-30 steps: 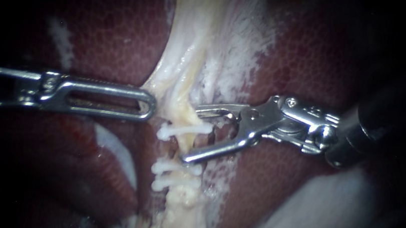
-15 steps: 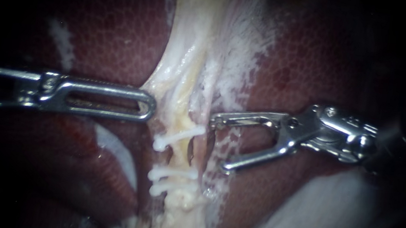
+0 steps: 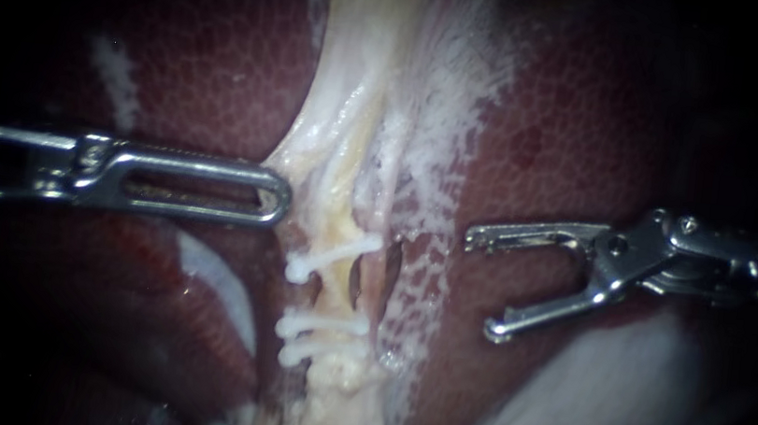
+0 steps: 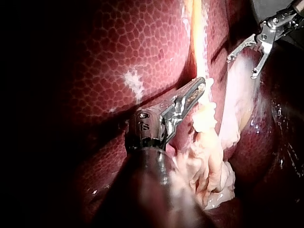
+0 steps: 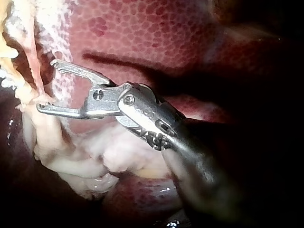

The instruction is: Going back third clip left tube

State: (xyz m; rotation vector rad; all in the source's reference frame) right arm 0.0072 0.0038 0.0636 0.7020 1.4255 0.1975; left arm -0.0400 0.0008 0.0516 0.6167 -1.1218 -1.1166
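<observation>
Three white clips sit across the pale tube (image 3: 334,289): one upper clip (image 3: 333,253) and two close together lower down (image 3: 318,323) (image 3: 312,350). My right instrument (image 3: 480,287) hangs to the right of them over the liver (image 3: 558,119), jaws open and empty; the right wrist view (image 5: 45,85) shows the same gap. My left instrument (image 3: 279,198) comes in level from the left. Its slotted jaws are shut on the edge of the pale tissue (image 3: 330,142) just above the upper clip, which tents toward them. In the left wrist view (image 4: 201,85) its tip lies against that strand.
Dark red liver (image 3: 208,54) lies on both sides of the pale strand. A whitish fatty band (image 3: 446,107) runs along the strand's right side. Pale gallbladder tissue (image 3: 604,396) fills the lower right, and a ragged pale mass (image 4: 209,161) lies beside the left instrument's shaft.
My right instrument has drawn back to the right, away from the clips, with its jaws staying open and empty. The left instrument has held still, and the three clips have shifted slightly left and down.
</observation>
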